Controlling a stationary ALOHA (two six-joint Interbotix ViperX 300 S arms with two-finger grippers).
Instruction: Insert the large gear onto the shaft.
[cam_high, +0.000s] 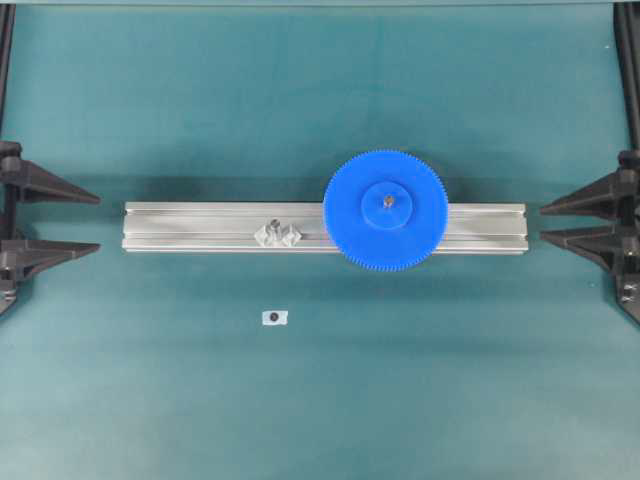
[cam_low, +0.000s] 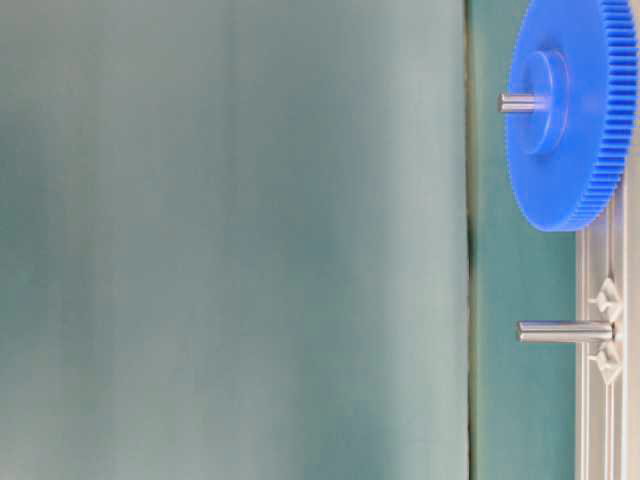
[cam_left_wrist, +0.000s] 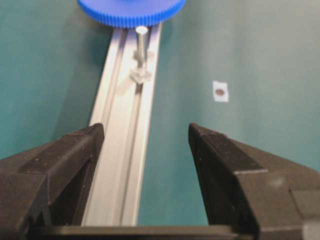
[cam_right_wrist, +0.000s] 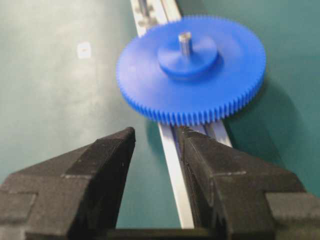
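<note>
teal-green matte surface (cam_high: 300, 90), flat, fills every view.

long silver aluminium slotted rail (cam_high: 190, 228) lies left-to-right across the middle of the surface.

large gear (cam_high: 385, 210), big bright-blue plastic disc with fine teeth round the rim and a raised round hub, sits flat over the right half of the rail, overhanging it on both the near and far sides. a thin silvery metal shaft (cam_high: 386, 200) pokes up through the hub hole; seen clearly from the right wrist view and the table-level view. gear seated on that pin.

left pincer (cam_high: 85, 222), black, pointed fingers, at the left edge of the overhead view, just off the rail's left end. fingers apart, nothing between them; in its wrist view the rail runs up through the gap.

right pincer (cam_high: 555, 222), black, same make, at the right edge, just off the rail's right end. fingers apart, holding nothing, well clear of the gear.

second silvery pin (cam_high: 274, 226), bare and upright, on the rail left of the gear, set between two tiny translucent diamond-shaped mounts (cam_high: 290, 237).

small white tag with a dark spot (cam_high: 274, 317), on the surface near side of the rail, below the bare pin.
</note>
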